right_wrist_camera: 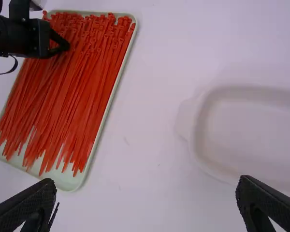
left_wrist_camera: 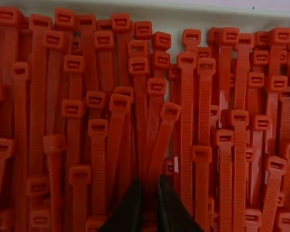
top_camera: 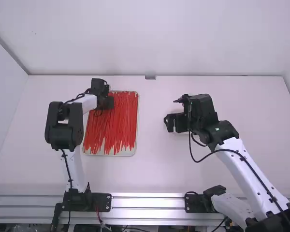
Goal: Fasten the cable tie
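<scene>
**Left gripper clenched in the tie pile, right gripper spread over the table**

The left gripper point(left_wrist_camera: 150, 181) was clenched almost fully, only a tie-wide slit left between its black fingers point(left_wrist_camera: 131, 208). The tips were sunk into the pile, nipping a cable tie point(left_wrist_camera: 149, 189). Which strap it was beyond the tips could not be told. The right gripper point(top_camera: 175, 123) was released, its jaws spread wide, holding and touching nothing.

The orange cable ties point(top_camera: 113, 123) lay side by side with their long axes running roughly 12 to 6 o'clock in the high view. Their square heads point(left_wrist_camera: 137, 66) pointed toward 12 and their tails fanned out toward 6. The left gripper sat on the head end of the pile, at its 11 o'clock corner.

The pile rested on a pale rounded tray point(top_camera: 108, 154). This stood well apart from the right gripper, at about its 9 o'clock in the high view. Under the right gripper lay the white table point(top_camera: 232, 96) and a white plastic tub point(right_wrist_camera: 241, 130).
</scene>
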Available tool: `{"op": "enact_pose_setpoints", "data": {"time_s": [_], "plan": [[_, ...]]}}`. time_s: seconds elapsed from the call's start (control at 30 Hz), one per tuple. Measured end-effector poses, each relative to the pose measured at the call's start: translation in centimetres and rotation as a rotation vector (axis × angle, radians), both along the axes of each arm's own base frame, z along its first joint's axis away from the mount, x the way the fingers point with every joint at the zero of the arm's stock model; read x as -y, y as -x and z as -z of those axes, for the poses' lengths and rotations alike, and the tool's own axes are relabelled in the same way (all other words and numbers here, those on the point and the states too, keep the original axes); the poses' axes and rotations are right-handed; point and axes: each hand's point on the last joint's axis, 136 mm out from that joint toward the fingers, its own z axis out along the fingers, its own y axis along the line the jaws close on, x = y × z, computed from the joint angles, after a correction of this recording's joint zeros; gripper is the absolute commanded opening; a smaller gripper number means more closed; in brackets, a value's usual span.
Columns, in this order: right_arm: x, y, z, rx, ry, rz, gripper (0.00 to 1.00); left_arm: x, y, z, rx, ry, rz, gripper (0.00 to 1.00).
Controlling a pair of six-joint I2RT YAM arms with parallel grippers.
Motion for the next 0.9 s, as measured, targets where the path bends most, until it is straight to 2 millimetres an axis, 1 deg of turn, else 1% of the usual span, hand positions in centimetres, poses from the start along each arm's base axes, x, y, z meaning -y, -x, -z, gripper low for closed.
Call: {"op": "enact_pose_setpoints", "data": {"time_s": [0.13, 0.27, 0.5, 0.57, 0.63, 0.7, 0.77, 0.9], "plan": [[0.0, 0.0, 0.0, 0.000, 0.000, 0.000, 0.99, 0.0, 0.1, -0.3, -0.017, 0.000, 0.000, 0.06], [0.0, 0.0, 0.0, 0.000, 0.000, 0.000, 0.99, 0.0, -0.7, -1.5, -0.005, 0.000, 0.000, 0.06], [0.0, 0.0, 0.0, 0.001, 0.001, 0.000, 0.99, 0.0, -3.7, -5.4, 0.077, -0.001, 0.000, 0.04], [0.0, 0.0, 0.0, 0.001, 0.000, 0.001, 0.99, 0.0, -4.2, -6.2, 0.096, -0.001, 0.000, 0.04], [0.0, 0.0, 0.0, 0.000, 0.000, 0.000, 0.99, -0.1, -5.0, -7.4, 0.119, -0.001, -0.001, 0.04], [0.0, 0.0, 0.0, 0.000, 0.000, 0.000, 0.99, 0.0, -5.4, -8.1, 0.133, 0.001, -0.004, 0.04], [0.0, 0.0, 0.0, 0.000, 0.000, 0.000, 0.99, 0.0, -6.1, -9.4, 0.160, 0.003, -0.007, 0.04], [0.0, 0.0, 0.0, 0.000, 0.000, 0.000, 0.99, 0.0, -7.0, -11.0, 0.195, 0.008, -0.012, 0.03]]}}
